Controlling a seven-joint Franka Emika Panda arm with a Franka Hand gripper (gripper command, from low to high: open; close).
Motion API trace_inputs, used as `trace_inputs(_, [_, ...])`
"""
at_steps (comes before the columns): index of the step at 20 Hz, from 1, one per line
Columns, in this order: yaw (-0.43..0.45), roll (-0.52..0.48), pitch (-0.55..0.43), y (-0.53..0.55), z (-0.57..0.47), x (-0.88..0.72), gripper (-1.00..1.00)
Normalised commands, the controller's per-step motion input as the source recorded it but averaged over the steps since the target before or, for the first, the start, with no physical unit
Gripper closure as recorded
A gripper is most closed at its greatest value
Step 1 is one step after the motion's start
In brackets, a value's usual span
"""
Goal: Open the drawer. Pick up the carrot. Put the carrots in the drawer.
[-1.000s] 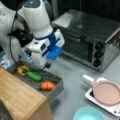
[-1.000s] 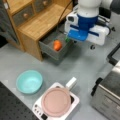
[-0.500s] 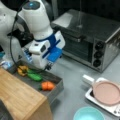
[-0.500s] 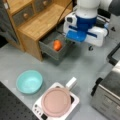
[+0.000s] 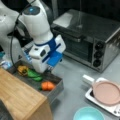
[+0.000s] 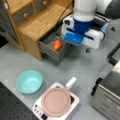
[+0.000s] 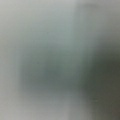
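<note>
The drawer stands pulled out from the wooden cabinet; in both front views it is a dark grey tray. The carrot lies inside it near the front lip, a stubby orange piece, with nothing touching it. Further back in the drawer lie a green vegetable and a yellow pepper. My gripper hangs just outside the drawer, behind and slightly right of the carrot; in a front view the white and blue hand hides its fingers.
The wooden cabinet top borders the drawer on a front view's left. A toaster oven stands behind. A white cooktop with a pink pan and a teal bowl sit on the grey table.
</note>
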Motion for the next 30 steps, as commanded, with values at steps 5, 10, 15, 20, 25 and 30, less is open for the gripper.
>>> trace_inputs(5, [0.102, 0.001, 0.036, -0.37, 0.16, 0.04, -1.00])
trace_inputs(10, [0.146, -0.028, 0.085, -0.36, 0.17, 0.00, -1.00])
trace_inputs(15, [0.156, -0.028, 0.107, -0.12, 0.08, 0.04, -1.00])
trace_inputs(20, [0.138, -0.016, 0.093, -0.08, 0.05, 0.07, -1.00])
trace_inputs(25, [0.130, -0.012, 0.091, -0.09, 0.05, 0.06, -1.00])
trace_inputs(30, [0.153, -0.026, 0.109, -0.16, 0.09, 0.04, -1.00])
